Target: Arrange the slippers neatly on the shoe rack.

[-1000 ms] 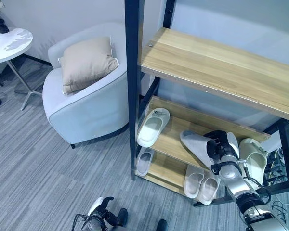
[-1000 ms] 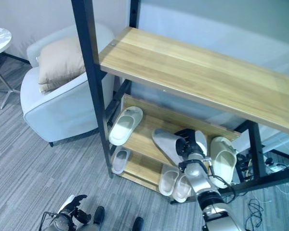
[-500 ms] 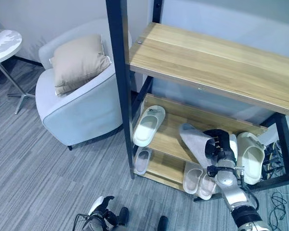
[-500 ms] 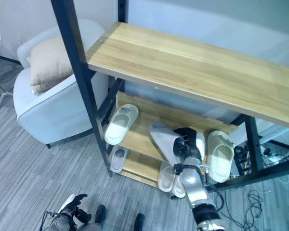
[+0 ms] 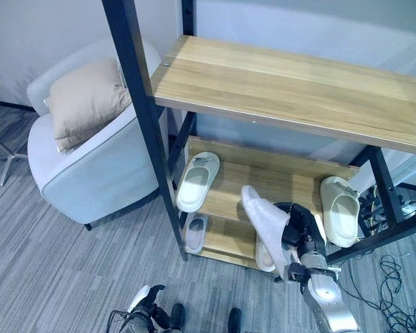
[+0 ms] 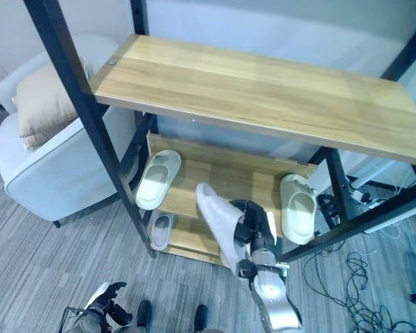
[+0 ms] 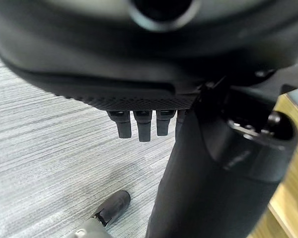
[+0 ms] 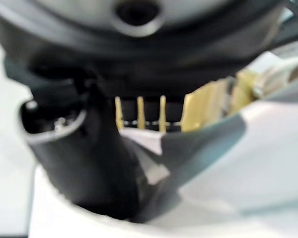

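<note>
A grey-white slipper (image 5: 263,216) stands tilted, toe up, at the front edge of the rack's middle shelf (image 5: 277,182), with my right hand (image 5: 299,234) shut on it. In the right wrist view the thumb (image 8: 92,163) presses into the slipper (image 8: 268,163). One white slipper (image 5: 197,182) lies at the shelf's left end, another (image 5: 340,219) at its right end. On the bottom shelf a small slipper (image 5: 194,233) lies at the left, and a pair (image 5: 262,258) is partly hidden behind the held slipper. My left hand (image 5: 143,304) hangs low over the carpet, its fingers (image 7: 139,126) relaxed.
The wooden top shelf (image 5: 291,90) overhangs the middle one, with black posts (image 5: 142,118) at the corners. A pale armchair (image 5: 90,173) with a beige cushion (image 5: 83,100) stands left of the rack. Cables (image 5: 395,295) lie on the floor at the right.
The camera has swung to the right. The slipper in my right hand has tipped from lying low on the middle shelf to nearly upright at its front edge.
</note>
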